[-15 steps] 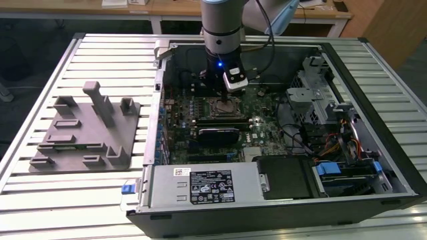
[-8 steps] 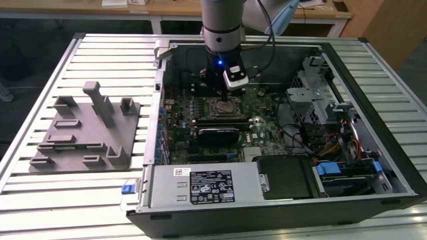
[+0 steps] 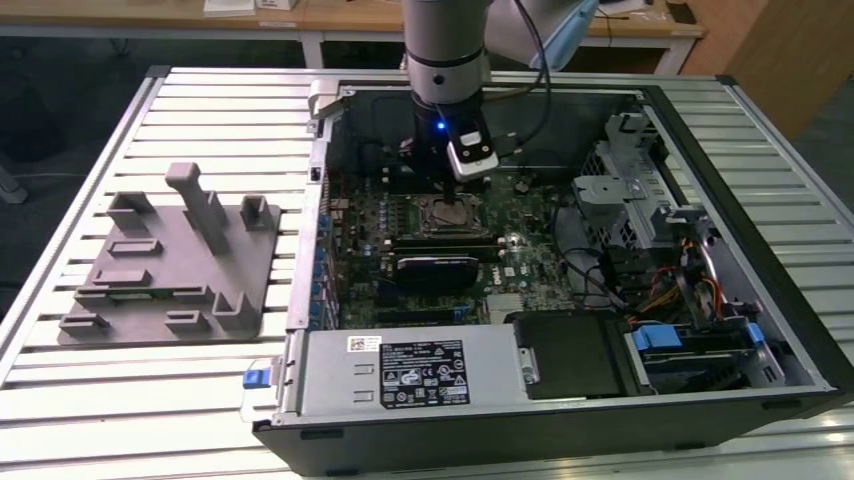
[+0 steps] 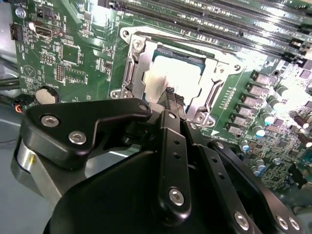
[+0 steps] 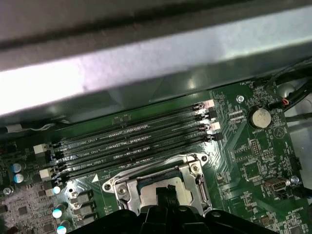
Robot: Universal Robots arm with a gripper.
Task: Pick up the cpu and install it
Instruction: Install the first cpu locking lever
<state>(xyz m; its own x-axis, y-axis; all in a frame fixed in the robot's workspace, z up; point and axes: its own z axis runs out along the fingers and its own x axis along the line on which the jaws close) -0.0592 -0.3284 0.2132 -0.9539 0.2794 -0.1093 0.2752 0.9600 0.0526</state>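
Note:
The cpu, a small square chip with a silvery top, lies flat inside the metal socket frame on the green motherboard. In the first wrist view the cpu shows as a pale patch in the same socket. My gripper hangs just over the chip's near edge, its black ribbed fingertips pressed together with nothing between them. From the exterior view, the gripper stands straight above the socket and the cpu inside the open computer case.
Memory slots run beside the socket, close to the case wall. A grey fixture with upright posts sits on the slatted table at the exterior view's left. The power supply, drive cage and cables crowd the case.

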